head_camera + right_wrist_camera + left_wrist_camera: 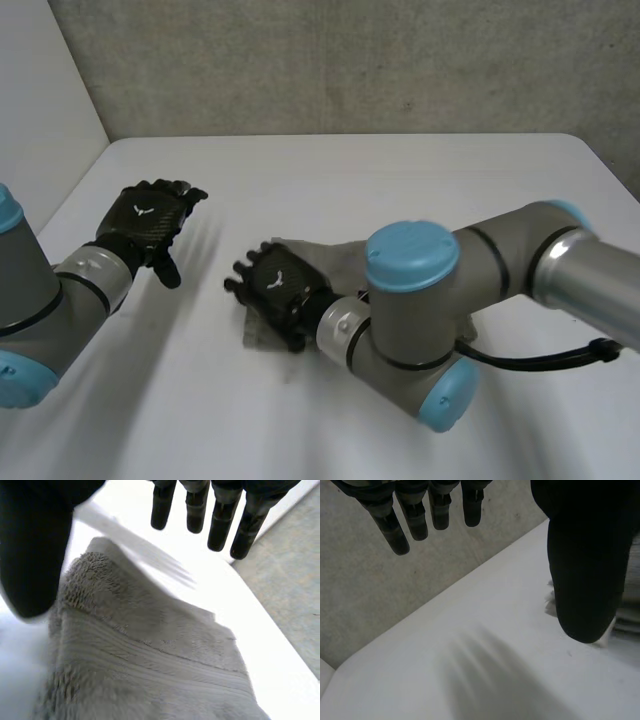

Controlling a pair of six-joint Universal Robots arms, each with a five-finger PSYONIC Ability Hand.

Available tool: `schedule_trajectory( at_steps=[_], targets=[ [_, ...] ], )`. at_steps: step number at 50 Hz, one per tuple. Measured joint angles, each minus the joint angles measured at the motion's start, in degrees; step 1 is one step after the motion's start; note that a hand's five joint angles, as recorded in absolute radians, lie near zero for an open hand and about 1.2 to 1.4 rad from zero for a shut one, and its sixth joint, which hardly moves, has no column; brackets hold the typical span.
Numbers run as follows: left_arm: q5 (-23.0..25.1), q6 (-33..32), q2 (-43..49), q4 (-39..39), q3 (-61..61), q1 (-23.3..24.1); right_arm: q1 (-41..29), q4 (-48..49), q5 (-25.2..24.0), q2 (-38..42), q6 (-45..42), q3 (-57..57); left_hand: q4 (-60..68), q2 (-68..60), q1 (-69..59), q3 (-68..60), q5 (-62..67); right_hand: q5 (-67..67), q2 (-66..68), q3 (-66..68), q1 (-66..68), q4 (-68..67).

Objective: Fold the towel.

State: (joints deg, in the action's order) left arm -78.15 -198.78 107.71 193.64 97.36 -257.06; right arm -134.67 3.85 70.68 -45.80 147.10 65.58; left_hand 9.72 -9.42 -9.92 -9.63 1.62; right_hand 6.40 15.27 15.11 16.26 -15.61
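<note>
Right robot hand (275,290), fingers spread, over the grey terry towel (150,665), grabbing nothing; left robot hand (150,220) relaxed too. Edge pinch next, probably.

A: Is the towel (340,260) at centre frame fully visible?
B: No. The right hand (275,288) and right arm (420,310) cover most of it.
A: And the left arm (40,300)?
B: Cut off by the frame's left edge.

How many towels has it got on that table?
1. A grey towel lies near the middle of the white table, beneath the right hand; the right arm covers part of it, so another could be hidden.
</note>
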Motion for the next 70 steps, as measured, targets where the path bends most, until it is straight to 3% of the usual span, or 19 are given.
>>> schedule_trajectory(
  at_steps=[9, 18, 24, 25, 29, 30, 32, 35, 40, 49, 54, 62, 64, 65, 70],
  targets=[
    [-0.13, 0.45, 0.27, 1.3, -2.17, 3.25, 12.12, -0.69, 1.09, -12.79, 8.75, 11.14, 0.0, 0.0, 0.0, 0.0, 0.0, -2.22, -5.29, -5.26, -5.49, 5.33],
    [-0.36, 0.51, 1.69, 1.56, -4.85, 7.92, 22.38, 0.29, 0.48, -19.02, 9.71, 25.73, 0.0, 0.0, 0.0, 0.0, 0.03, -2.22, -5.46, -5.32, -5.35, 5.57],
    [-0.43, 0.44, 2.77, 1.57, -6.04, 10.64, 27.13, 3.15, 0.18, -20.27, 7.49, 33.16, 0.0, 0.0, 0.0, 0.0, 0.03, 7.23, 8.5, 8.69, 12.0, -8.14],
    [-0.46, 0.44, 2.9, 1.58, -6.19, 11.12, 28.41, 4.41, 0.15, -20.26, 6.32, 34.94, 0.0, 0.0, 0.0, 0.0, 0.03, 17.93, 20.09, 20.19, 24.03, -18.97],
    [-0.5, 0.48, 2.99, 1.57, -6.3, 11.93, 30.51, 6.66, 0.14, -19.55, 3.78, 37.29, 0.0, 0.0, 0.0, 0.0, 0.03, 27.21, 29.41, 29.53, 34.66, -29.0],
    [-0.51, 0.51, 2.96, 1.57, -6.27, 12.06, 30.95, 7.11, 0.13, -19.1, 3.12, 37.59, 0.0, 0.0, 0.0, 0.0, 0.03, 35.63, 37.24, 37.48, 44.07, -36.97],
    [-0.51, 0.54, 2.92, 1.57, -6.2, 12.12, 31.3, 7.42, 0.13, -18.59, 2.61, 37.73, 0.0, 0.0, 0.0, 0.0, 0.03, 41.67, 43.42, 43.66, 50.25, -43.18],
    [-0.52, 0.68, 2.71, 1.56, -5.87, 12.13, 31.7, 7.86, 0.14, -17.71, 2.04, 37.59, 0.0, 0.0, 0.0, 0.0, 0.03, 49.41, 50.52, 51.57, 58.01, -51.09],
    [-0.52, 0.98, 2.32, 1.51, -5.35, 12.12, 31.81, 8.54, 0.31, -17.45, 2.06, 37.47, 0.0, 0.0, 0.0, 0.0, 0.03, 49.41, 50.52, 51.57, 58.01, -51.09],
    [-1.87, 1.13, 1.1, 1.42, -4.13, 12.04, 31.15, 9.95, 1.07, -19.89, 1.76, 33.89, 0.0, 0.0, 0.0, 0.0, 0.03, 52.53, 53.7, 54.35, 62.83, -53.99],
    [-2.82, 1.14, -0.12, 1.39, -3.25, 11.96, 27.38, 8.41, 1.58, -20.69, 1.03, 26.83, 0.0, 0.0, 0.0, 0.0, 0.03, 52.67, 53.7, 54.46, 63.04, -54.1],
    [-3.04, 1.12, -2.23, 1.44, -1.64, 11.59, 11.63, 1.92, 1.89, -14.68, -0.85, 11.95, 0.0, 0.0, 0.0, 0.0, 0.03, 52.83, 54.07, 54.61, 63.05, -54.14],
    [-3.03, 1.12, -2.44, 1.44, -1.47, 11.54, 10.49, 1.47, 1.86, -13.99, -1.1, 11.04, 0.0, 0.0, 0.0, 0.0, 0.03, 52.84, 54.07, 54.61, 63.12, -54.14],
    [-3.01, 1.12, -3.29, 1.46, -0.76, 11.35, 5.39, -0.35, 1.43, -10.21, -2.67, 7.41, 0.0, 0.0, 0.0, 0.0, 0.03, 52.86, 54.07, 54.61, 63.17, -54.14],
    [-3.0, 1.12, -4.27, 1.51, 0.29, 10.94, -0.17, -1.35, 0.68, -4.75, -5.73, 5.2, -0.07, 0.01, 0.0, 0.01, 0.03, 52.9, 54.07, 54.61, 63.21, -54.14]
  ],
)
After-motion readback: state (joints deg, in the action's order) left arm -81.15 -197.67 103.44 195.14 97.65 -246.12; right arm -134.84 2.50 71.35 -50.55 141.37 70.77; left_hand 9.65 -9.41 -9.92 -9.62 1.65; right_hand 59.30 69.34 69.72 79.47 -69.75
